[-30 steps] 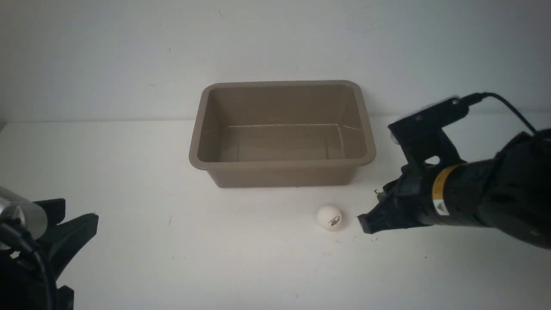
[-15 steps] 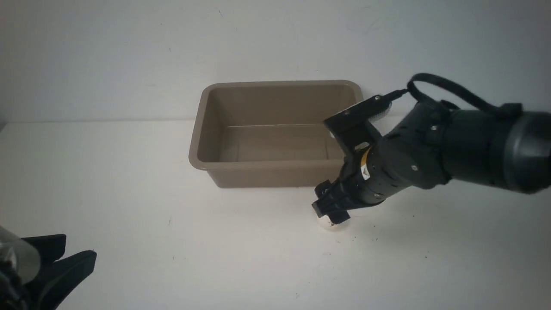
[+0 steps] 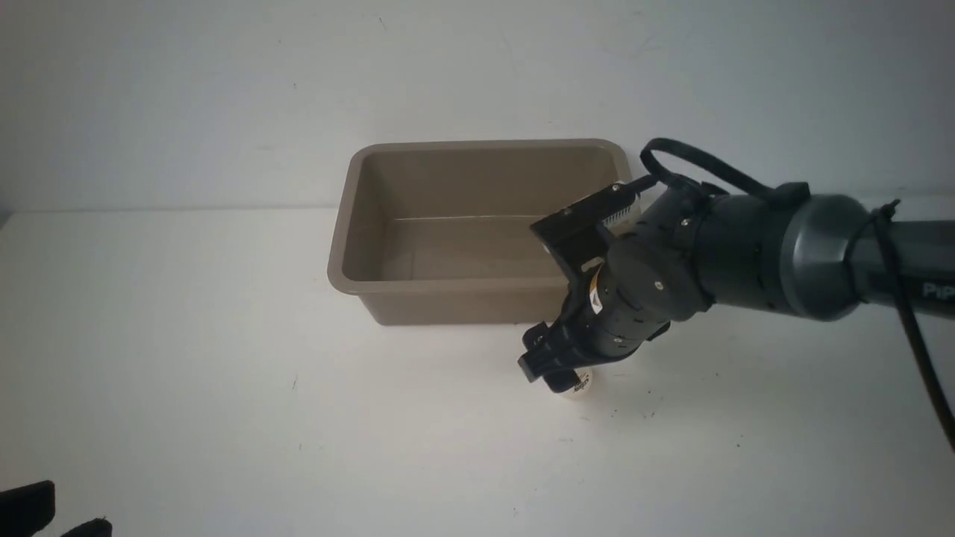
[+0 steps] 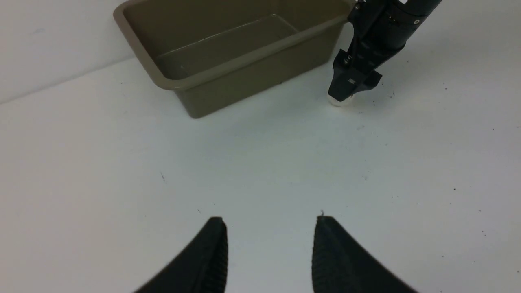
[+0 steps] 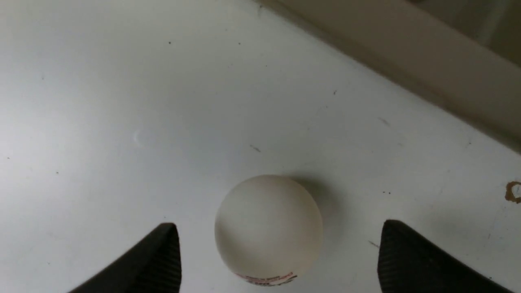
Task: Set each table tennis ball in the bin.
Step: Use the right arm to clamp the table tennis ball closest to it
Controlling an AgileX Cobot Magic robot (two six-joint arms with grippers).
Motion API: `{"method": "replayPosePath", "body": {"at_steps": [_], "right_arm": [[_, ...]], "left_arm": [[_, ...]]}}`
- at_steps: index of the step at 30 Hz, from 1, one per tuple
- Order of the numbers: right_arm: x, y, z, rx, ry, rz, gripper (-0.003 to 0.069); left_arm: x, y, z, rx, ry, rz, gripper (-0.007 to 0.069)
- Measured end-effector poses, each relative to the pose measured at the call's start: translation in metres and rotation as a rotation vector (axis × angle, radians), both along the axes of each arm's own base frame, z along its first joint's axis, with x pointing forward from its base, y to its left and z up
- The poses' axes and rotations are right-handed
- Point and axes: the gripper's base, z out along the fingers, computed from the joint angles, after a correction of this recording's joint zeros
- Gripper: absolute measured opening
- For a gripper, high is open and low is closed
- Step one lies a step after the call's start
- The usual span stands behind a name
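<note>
One white table tennis ball (image 5: 268,228) with small printed text lies on the white table, just in front of the bin's near right corner. My right gripper (image 5: 279,224) is lowered over it and open, one finger on each side, neither touching. In the front view the gripper (image 3: 548,371) hides most of the ball (image 3: 580,386). The taupe bin (image 3: 485,285) stands at the back middle with nothing in it. My left gripper (image 4: 268,221) is open with nothing between its fingers, high above the table's front left, far from the ball (image 4: 340,101).
The bin's front wall (image 5: 407,65) runs close behind the ball. The right arm (image 3: 753,250) and its cable reach in from the right across the bin's right end. A white wall rises right behind the bin. A small brown mark (image 5: 513,191) is on the table.
My right arm has swung left and come down over the ball, and its jaws have opened around it. The left gripper has moved toward the lower left corner of the front view.
</note>
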Motion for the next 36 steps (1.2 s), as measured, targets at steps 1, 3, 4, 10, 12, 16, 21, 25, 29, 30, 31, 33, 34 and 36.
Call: {"method": "replayPosePath", "body": {"at_steps": [1,3,4,10,12,16,21,25,29,30,31,33,34,36], "right_arm": [[0.0,0.0,-0.002,-0.002,0.003,0.001,0.0589],[0.002,0.002,-0.007,0.0,0.003,0.003,0.0589],[0.002,0.002,-0.009,0.001,0.003,0.005,0.0587],[0.005,0.005,-0.015,0.014,-0.008,0.012,0.0555],[0.006,0.005,-0.017,0.018,-0.01,0.014,0.0511],[0.006,0.006,-0.022,0.007,-0.005,0.019,0.036],[0.004,0.006,-0.02,-0.008,0.004,0.039,0.0362],[-0.015,0.022,0.007,0.007,-0.026,0.134,0.0362],[-0.026,0.043,0.071,0.106,-0.187,0.218,0.0362],[-0.024,0.046,0.089,0.13,-0.238,0.224,0.0362],[-0.02,0.047,0.102,0.14,-0.284,0.231,0.0362],[-0.008,0.046,0.128,0.156,-0.372,0.225,0.0362],[0.001,0.044,0.137,0.156,-0.403,0.212,0.0362],[0.023,0.036,0.145,0.138,-0.432,0.167,0.0362]], "left_arm": [[0.0,0.0,0.0,-0.001,0.001,0.0,0.0268],[0.0,0.0,0.0,-0.001,0.001,0.0,0.0268],[0.0,0.0,0.0,-0.001,0.001,0.0,0.0268],[0.0,0.0,0.0,-0.001,0.001,0.0,0.0268],[0.0,0.0,0.0,-0.001,0.001,0.0,0.0268],[0.0,0.0,0.0,-0.001,0.001,0.0,0.0268],[0.0,0.0,0.0,-0.001,0.001,0.0,0.0268],[0.0,0.0,0.0,-0.001,0.001,0.0,0.0268],[0.0,0.0,0.0,0.001,-0.001,0.002,0.0268],[0.0,0.0,0.0,0.001,-0.001,0.002,0.0268],[0.0,0.0,0.0,0.002,-0.001,0.002,0.0268],[0.0,0.0,0.0,0.006,-0.002,0.004,0.0268],[0.0,0.0,0.0,0.006,-0.002,0.004,0.0268],[0.0,0.001,0.0,0.006,-0.002,0.004,0.0268]]}}
